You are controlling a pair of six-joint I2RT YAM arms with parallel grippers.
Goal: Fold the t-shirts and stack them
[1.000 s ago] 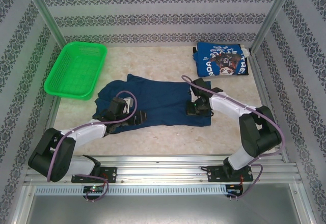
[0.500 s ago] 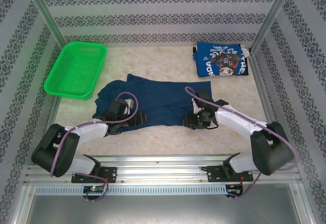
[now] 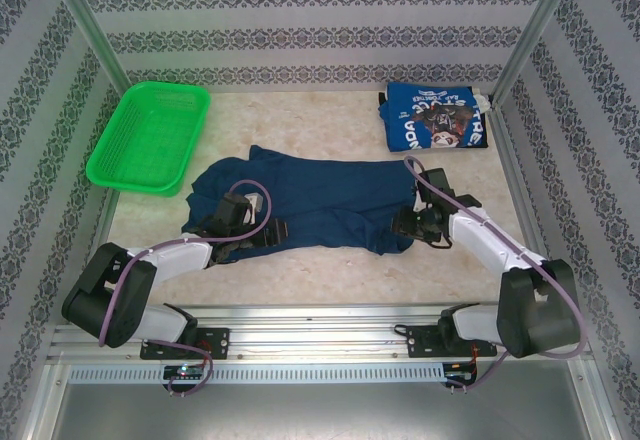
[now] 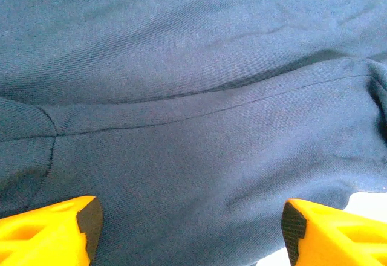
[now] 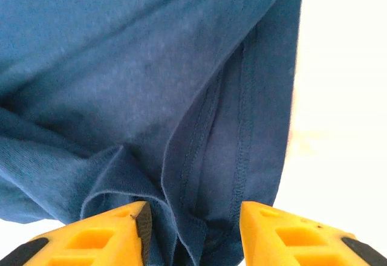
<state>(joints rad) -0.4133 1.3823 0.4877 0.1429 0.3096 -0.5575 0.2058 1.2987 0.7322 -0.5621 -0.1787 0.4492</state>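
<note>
The dark navy t-shirt lies spread and rumpled in the middle of the table, its print hidden. My left gripper rests over its near left part; in the left wrist view the left gripper is open wide, with flat navy cloth under it. My right gripper is at the shirt's near right corner. There the right gripper is open, and folds of the stitched hem lie between its fingers. The brighter blue t-shirt lies folded at the back right, lettering up.
A green mesh basket stands at the back left. Patterned walls and metal posts enclose the table. Bare tabletop shows just right of the navy hem.
My right gripper has opened and moved right, from the shirt's middle right to its near right corner, and its arm has swung outward. The left arm has barely moved.
</note>
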